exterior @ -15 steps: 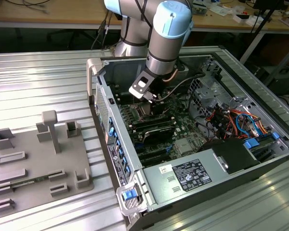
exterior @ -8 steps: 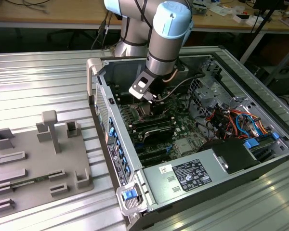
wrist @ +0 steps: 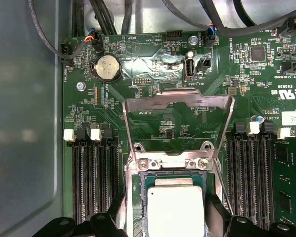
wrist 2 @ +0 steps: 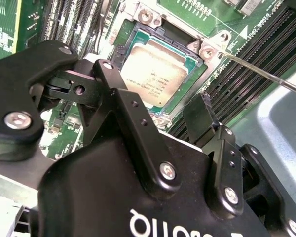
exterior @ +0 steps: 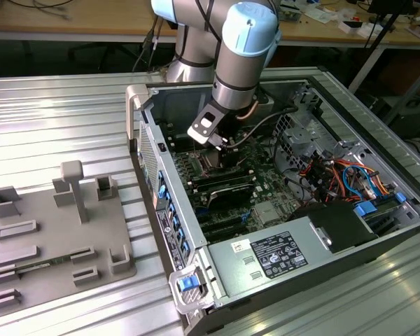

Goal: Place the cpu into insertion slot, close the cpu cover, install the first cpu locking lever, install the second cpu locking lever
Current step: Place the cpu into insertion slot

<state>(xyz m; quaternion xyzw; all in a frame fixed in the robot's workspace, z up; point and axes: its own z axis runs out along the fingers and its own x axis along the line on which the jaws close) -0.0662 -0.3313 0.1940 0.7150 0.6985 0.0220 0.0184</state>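
The cpu point(wrist: 175, 210) point(wrist 2: 155, 69), a flat square chip with a dull silver top, lies in the insertion slot on the green motherboard. The cpu cover point(wrist: 177, 101), a shiny metal frame with an open window, stands swung up from its hinge beyond the slot. My gripper point(wrist 2: 158, 86) point(wrist: 167, 222) hovers just over the chip, open, with one black finger point(wrist 2: 106, 69) on each side and a gap between them and the chip's edges. A thin metal locking lever point(wrist 2: 266, 74) sticks out raised beside the slot. In the exterior view the gripper point(exterior: 220, 143) reaches down inside the computer case.
The open computer case point(exterior: 217, 280) lies on a ribbed metal table. Memory slots point(wrist: 91, 177) flank the socket, with a coin battery point(wrist: 107, 67) and cables point(exterior: 336, 171) nearby. A grey fixture plate point(exterior: 56, 238) sits at the exterior view's left.
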